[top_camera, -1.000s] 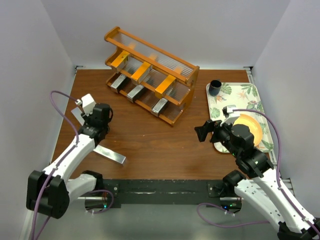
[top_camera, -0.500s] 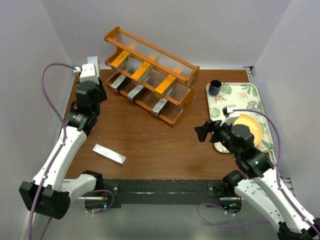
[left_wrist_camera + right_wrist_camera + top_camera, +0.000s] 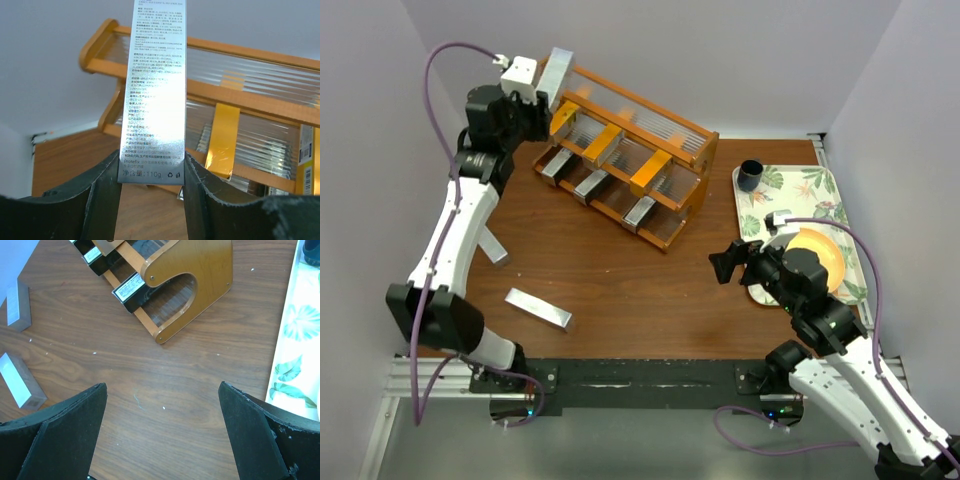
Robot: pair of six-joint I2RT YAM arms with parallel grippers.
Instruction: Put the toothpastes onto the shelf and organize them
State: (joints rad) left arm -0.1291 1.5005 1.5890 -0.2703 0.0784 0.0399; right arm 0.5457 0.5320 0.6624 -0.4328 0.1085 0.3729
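Note:
My left gripper [image 3: 152, 170] is shut on the lower end of a silver toothpaste carton [image 3: 157, 90], which stands upright. It is raised at the top left end of the wooden shelf [image 3: 620, 150], where the held carton [image 3: 556, 70] shows from above. The shelf carries three orange cartons [image 3: 602, 143] on its middle tier and three silver ones [image 3: 591, 184] on the lowest. Two more silver cartons lie on the table [image 3: 538, 308] [image 3: 492, 246]. My right gripper [image 3: 162, 390] is open over bare wood, right of the shelf's end [image 3: 190, 285].
A leaf-patterned tray [image 3: 820, 190] at the right holds a dark cup [image 3: 750, 175] and an orange bowl [image 3: 817, 255]. White walls close in the table on the left, back and right.
The left arm has swung up from the table's left side to the shelf's top left end, carrying the silver carton. The right arm has not moved.

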